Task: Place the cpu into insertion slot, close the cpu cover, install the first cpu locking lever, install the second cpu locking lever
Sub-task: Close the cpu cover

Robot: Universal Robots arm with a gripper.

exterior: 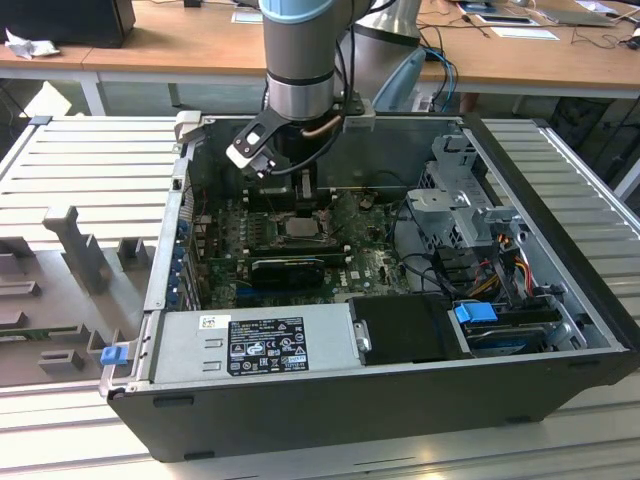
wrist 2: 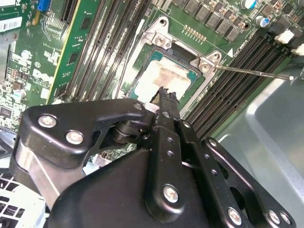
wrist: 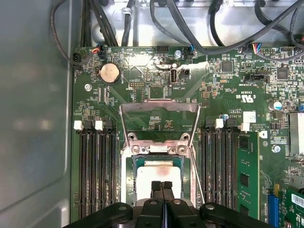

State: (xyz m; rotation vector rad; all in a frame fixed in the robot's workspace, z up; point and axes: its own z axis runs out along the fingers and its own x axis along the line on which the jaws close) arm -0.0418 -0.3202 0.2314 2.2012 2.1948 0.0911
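Observation:
The cpu (wrist: 159, 168) lies flat in the insertion slot (wrist: 127, 176), its silver-grey top smeared with pale paste; it also appears from the other side (wrist 2: 167, 75) and as a small grey square in the exterior view (exterior: 298, 229). My gripper (wrist: 162, 186) hangs just over the chip's near edge with its two black fingers pressed together and nothing between them (wrist 2: 166, 93). The cpu cover (wrist: 159, 103), a thin silvery frame with a window, stands raised at the hinge side of the slot. A thin wire lever (wrist 2: 256, 72) sticks out beside the slot, unlatched.
Long black memory slots (wrist: 95, 171) flank the socket on both sides. A black expansion card (exterior: 285, 268), the power supply (exterior: 260, 345) and a drive cage with cables (exterior: 470, 225) crowd the case. The grey case wall (wrist: 33, 118) stands close by.

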